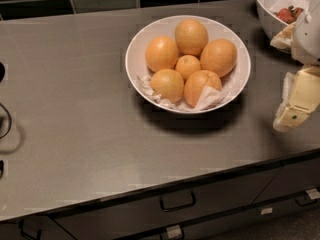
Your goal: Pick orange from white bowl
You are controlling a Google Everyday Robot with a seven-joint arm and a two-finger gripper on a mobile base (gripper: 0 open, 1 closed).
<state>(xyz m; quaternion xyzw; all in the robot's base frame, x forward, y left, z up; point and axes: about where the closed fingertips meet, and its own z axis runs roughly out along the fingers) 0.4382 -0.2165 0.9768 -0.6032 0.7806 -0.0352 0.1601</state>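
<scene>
The white bowl (134, 59) sat on the desk (75, 114), toward the back and right of the middle. It was wide, round, shallow and glossy. Crumpled white paper (211, 99) lined it and stuck out along the near side. Six fruits filled it, touching one another.

The orange (218, 57) lay at the right side of the bowl, against the rim. It was large, round and evenly coloured, with finely dimpled peel. Being so near a ball, it showed no long axis, and which way it pointed could not be told. A small orange (187, 66) touched it at the centre, and a creased orange (201, 86) lay just in front, partly in the paper.

The desk was a smooth, dull grey sheet with a soft sheen. Dark drawers (177, 204) with loop handles ran under it.

The claw (290, 116), cream and blocky, hung tilted at the right edge, apart from the bowl. It was open. Behind it stood a bowl of strawberries (272, 9).
</scene>
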